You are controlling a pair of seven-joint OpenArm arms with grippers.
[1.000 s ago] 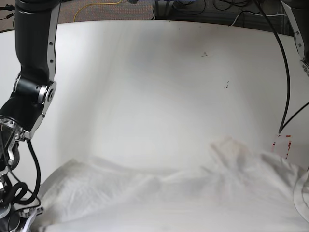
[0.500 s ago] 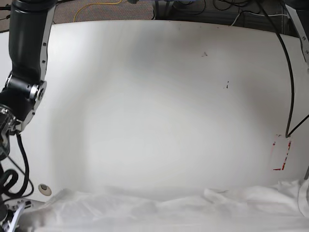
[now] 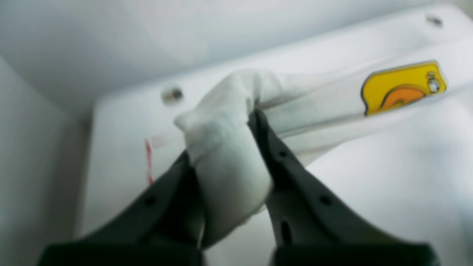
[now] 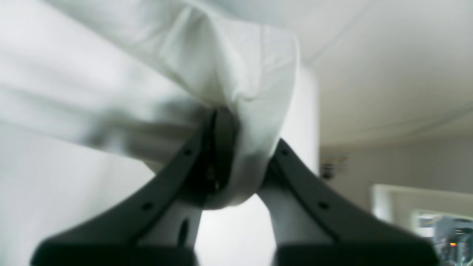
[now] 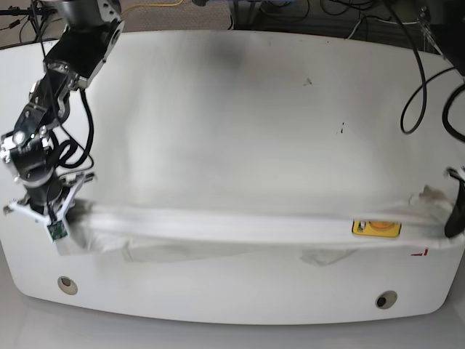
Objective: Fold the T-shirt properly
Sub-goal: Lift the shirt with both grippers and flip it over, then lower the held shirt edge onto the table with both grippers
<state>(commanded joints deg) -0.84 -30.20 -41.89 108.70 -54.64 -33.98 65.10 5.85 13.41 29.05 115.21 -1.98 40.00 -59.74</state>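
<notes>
Currently both grippers, left gripper (image 3: 225,147) and right gripper (image 4: 236,151), are pinching bunched ends of the T-shirt (image 5: 240,225), stretching it taut between them above the tabletop (image 5: 240,109); folding proper is not yet begun.

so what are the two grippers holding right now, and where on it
Both hold the T-shirt, stretched between them: the left gripper pinches a bunched end near the logo patch, the right gripper the opposite bunched end.

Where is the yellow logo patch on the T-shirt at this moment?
In the base view the logo patch is on the right part of the stretched T-shirt, close to the left gripper and above a table hole.
</notes>
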